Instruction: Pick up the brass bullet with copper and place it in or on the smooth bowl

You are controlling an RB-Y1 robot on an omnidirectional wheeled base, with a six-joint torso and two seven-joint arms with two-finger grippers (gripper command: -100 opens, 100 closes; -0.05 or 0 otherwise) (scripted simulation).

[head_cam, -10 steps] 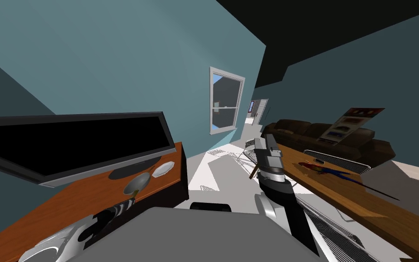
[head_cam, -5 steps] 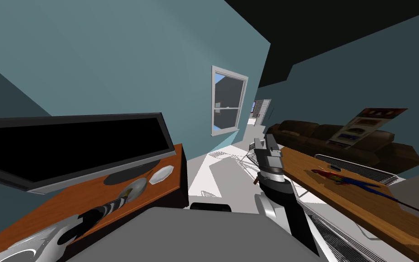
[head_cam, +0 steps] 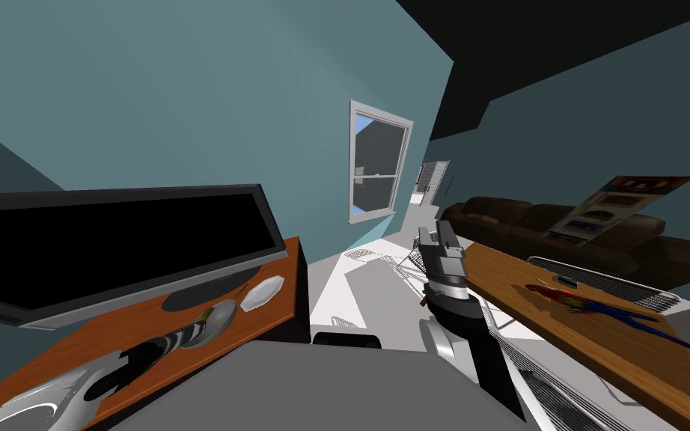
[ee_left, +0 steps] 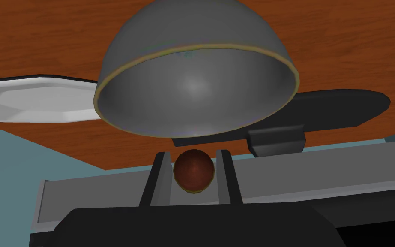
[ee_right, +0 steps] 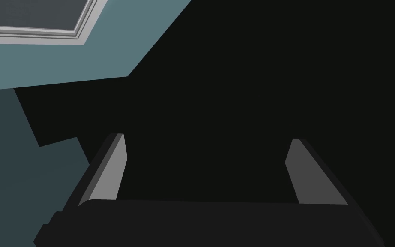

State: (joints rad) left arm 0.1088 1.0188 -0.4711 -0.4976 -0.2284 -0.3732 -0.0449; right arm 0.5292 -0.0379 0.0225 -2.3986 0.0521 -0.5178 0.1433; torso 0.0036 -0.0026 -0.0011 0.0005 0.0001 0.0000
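A brass bullet with a copper nose (ee_left: 193,170) is seen end-on between the fingers of my left gripper (ee_left: 193,153), which is shut on it. Just beyond the fingertips stands the smooth grey bowl (ee_left: 192,94) with a thin yellowish rim, its hollow facing the hand. In the head view my left arm reaches over the orange-brown cabinet (head_cam: 96,344), and the left gripper (head_cam: 203,323) is at the bowl's (head_cam: 224,313) near rim. My right gripper (head_cam: 435,233) is raised in the middle of the room, and in its wrist view the right gripper (ee_right: 208,139) stands open with nothing in it.
A white plate (ee_left: 34,100) lies beside the bowl. A large black TV (head_cam: 111,239) stands behind them, its dark foot (ee_left: 342,107) right by the bowl. A long wooden table (head_cam: 560,329) with a colourful object and a brown sofa (head_cam: 560,221) are on the right.
My left hand has come forward with the bullet, from just short of the bowl to its near rim. The head view has shifted slightly. The right arm has kept its pose.
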